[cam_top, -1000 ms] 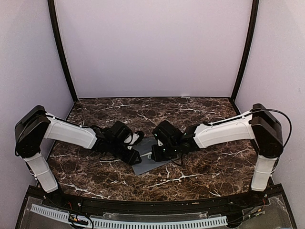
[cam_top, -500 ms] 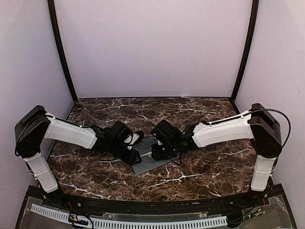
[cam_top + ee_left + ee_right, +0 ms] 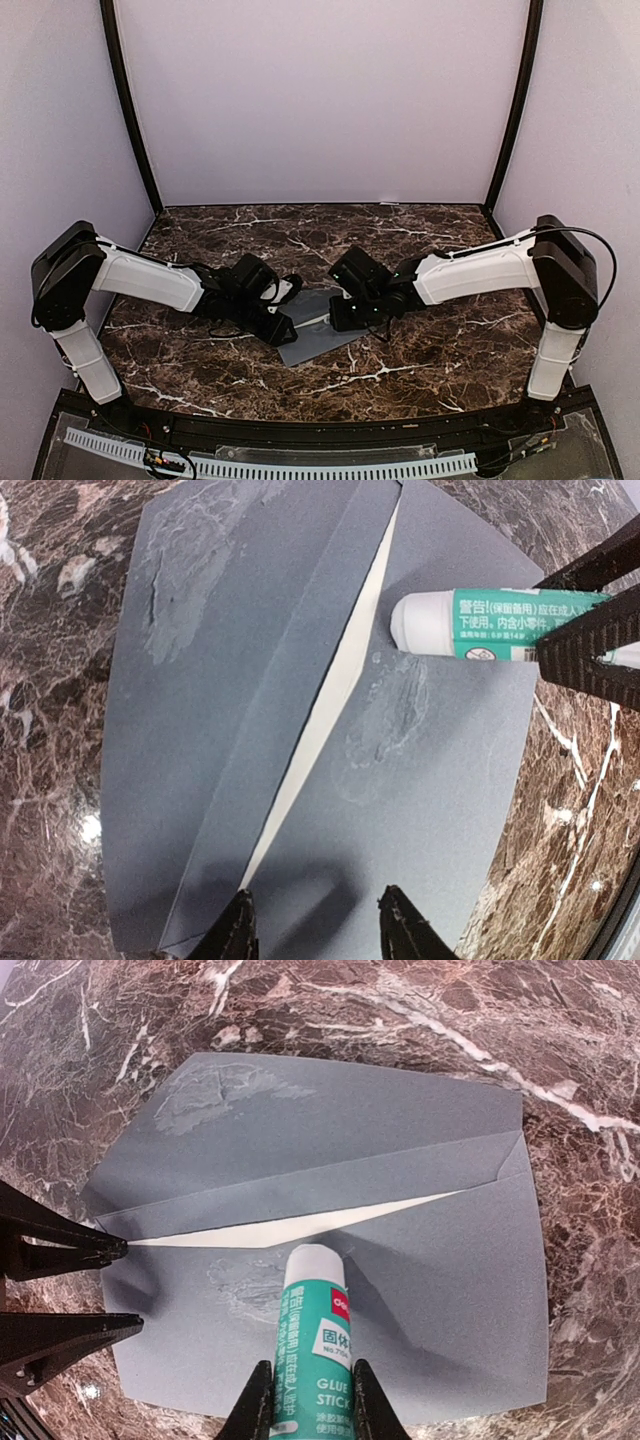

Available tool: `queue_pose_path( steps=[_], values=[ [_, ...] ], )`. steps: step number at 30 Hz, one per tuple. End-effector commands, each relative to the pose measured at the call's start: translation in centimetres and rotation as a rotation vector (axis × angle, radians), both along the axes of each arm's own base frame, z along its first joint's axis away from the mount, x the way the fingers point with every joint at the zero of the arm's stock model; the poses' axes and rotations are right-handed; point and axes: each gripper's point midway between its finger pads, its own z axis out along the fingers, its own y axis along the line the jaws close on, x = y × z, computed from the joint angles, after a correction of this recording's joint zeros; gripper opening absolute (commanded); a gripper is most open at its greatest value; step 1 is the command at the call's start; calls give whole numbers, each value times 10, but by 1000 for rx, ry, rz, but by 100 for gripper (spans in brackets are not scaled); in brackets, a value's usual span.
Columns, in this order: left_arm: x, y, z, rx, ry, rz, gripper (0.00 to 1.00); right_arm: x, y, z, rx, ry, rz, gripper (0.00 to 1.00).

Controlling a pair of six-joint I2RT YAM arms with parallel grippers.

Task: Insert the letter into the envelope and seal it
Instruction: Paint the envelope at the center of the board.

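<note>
The slate-grey envelope lies flat on the marble table with its flap open. A thin cream sliver of the letter shows between flap and body. My right gripper is shut on a green-and-white glue stick, whose white tip rests on the envelope body just below the opening. My left gripper stands open at the envelope's left end, one fingertip by the flap's corner. Shiny glue smears mark the flap and the body.
The dark marble table is enclosed by pale walls at the back and sides, with black posts in the rear corners. A black rail with a white cable strip runs along the near edge.
My right gripper has drawn the glue stick a little to the right across the envelope. The left arm and the envelope have stayed put.
</note>
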Motion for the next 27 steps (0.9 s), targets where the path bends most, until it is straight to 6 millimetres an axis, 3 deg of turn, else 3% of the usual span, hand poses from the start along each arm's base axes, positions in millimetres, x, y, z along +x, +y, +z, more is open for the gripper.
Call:
queue_pose_path(
  steps=[1,7,13,17,27],
  values=[
    [-15,13,-20,75,66,-12,41,-13,20,0,22,11,63,0],
    [-15,13,-20,75,67,-12,41,-17,42,0,62,20,92,0],
    [-16,14,-20,76,67,-12,41,-15,48,-3,59,18,91,0],
    [-15,14,-20,76,64,-10,41,-12,41,-3,32,9,65,0],
    [-15,15,-20,80,65,-9,41,5,2,-7,-27,-5,-31,0]
  ],
)
